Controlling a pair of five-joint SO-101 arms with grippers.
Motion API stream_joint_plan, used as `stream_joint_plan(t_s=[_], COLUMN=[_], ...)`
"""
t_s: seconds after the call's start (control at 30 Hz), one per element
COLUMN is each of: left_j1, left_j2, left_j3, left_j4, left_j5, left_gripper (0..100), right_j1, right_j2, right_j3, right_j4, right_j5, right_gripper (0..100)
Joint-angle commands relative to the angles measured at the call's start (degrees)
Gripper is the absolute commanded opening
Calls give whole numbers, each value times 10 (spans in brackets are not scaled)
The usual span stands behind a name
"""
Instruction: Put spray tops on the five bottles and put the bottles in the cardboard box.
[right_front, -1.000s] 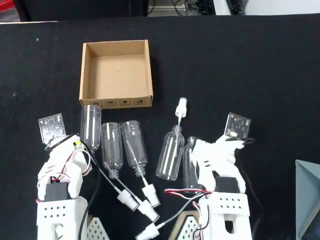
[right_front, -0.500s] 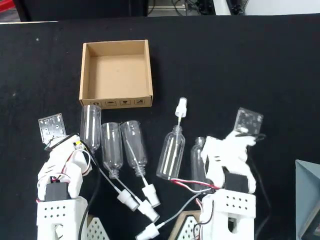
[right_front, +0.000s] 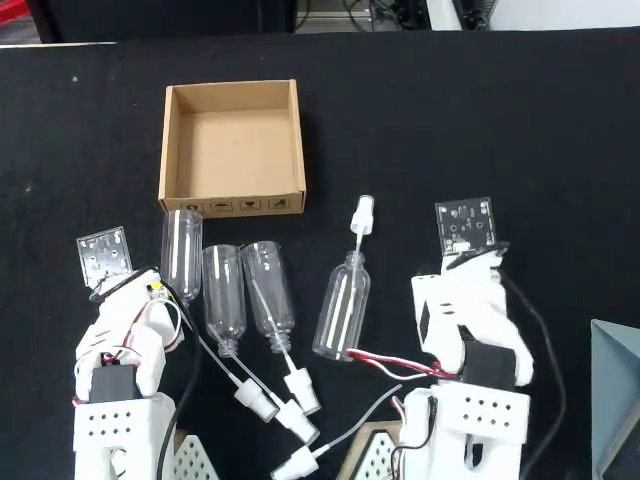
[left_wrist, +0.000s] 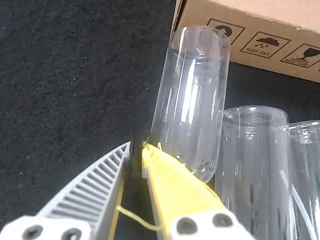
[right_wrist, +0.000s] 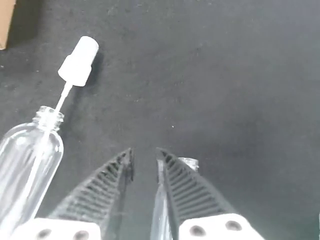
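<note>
The open cardboard box (right_front: 232, 148) stands at the back left with nothing in it. Three clear bottles (right_front: 223, 293) lie side by side in front of it, necks toward me. A fourth bottle (right_front: 341, 305) lies nearer the middle, a white spray top (right_front: 362, 215) resting off its neck with the tube inside. Several loose spray tops (right_front: 290, 400) lie at the front. My left gripper (left_wrist: 136, 147) is shut beside the leftmost bottle (left_wrist: 192, 100), holding nothing. My right gripper (right_wrist: 145, 155) is open by a narrow gap over bare table; a fifth bottle's neck (right_wrist: 187, 162) peeks out beside one finger.
Red and black wires (right_front: 390, 365) trail across the table between the arms' bases. A grey object (right_front: 615, 400) stands at the front right edge. The black table stretches free to the back and right of the box.
The right arm swung right, then straightened forward, and now covers the fifth bottle that showed beside it. The left arm and the other bottles have not moved.
</note>
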Motion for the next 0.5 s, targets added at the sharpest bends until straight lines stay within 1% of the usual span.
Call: stream_joint_plan(t_s=[0.0, 0.17, 0.3, 0.47], left_j1=[-1, 0, 0, 2], left_j2=[-10, -10, -10, -10], left_j3=[15, 15, 15, 15], left_j4=[-14, -13, -12, -11], left_j5=[-4, -4, -4, -4], left_gripper=[29, 29, 29, 29], right_j1=[1, 2, 3, 3], right_j2=[9, 10, 10, 16], right_j3=[-82, -136, -168, -171], right_j4=[54, 103, 142, 150], right_j5=[11, 13, 37, 43], right_gripper=[123, 161, 188, 188])
